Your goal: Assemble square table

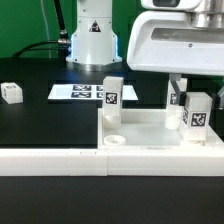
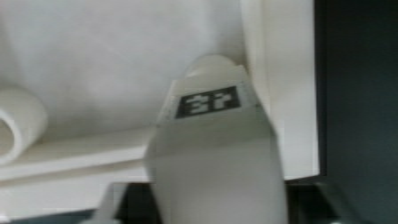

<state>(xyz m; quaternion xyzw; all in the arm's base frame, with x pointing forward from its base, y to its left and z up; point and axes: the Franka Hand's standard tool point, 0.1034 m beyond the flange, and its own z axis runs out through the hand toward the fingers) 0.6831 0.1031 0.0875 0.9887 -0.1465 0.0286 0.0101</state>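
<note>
Closest lies the long low white border wall [image 1: 50,160], and behind it the large white plastic square slab [image 1: 150,125] on the black tabletop [image 1: 40,120]. One small white tagged block leg [image 1: 112,95] stands on the slab. The gripper [image 1: 194,98] looks closed on a second leg [image 1: 197,115] there. A third leg [image 1: 12,93] lies loose, well apart, and the fourth stands on the slab behind the gripper. Only black-and-white tags show, with no readable writing.

- The gripper [image 1: 187,98] is cut off by the right edge, and its fingertips show on both sides of 1 leg [image 1: 198,112].
- The square table [image 1: 150,128] runs off the exterior view's right.
- In the wrist view, the tag [image 2: 210,100] is a blur.
</note>
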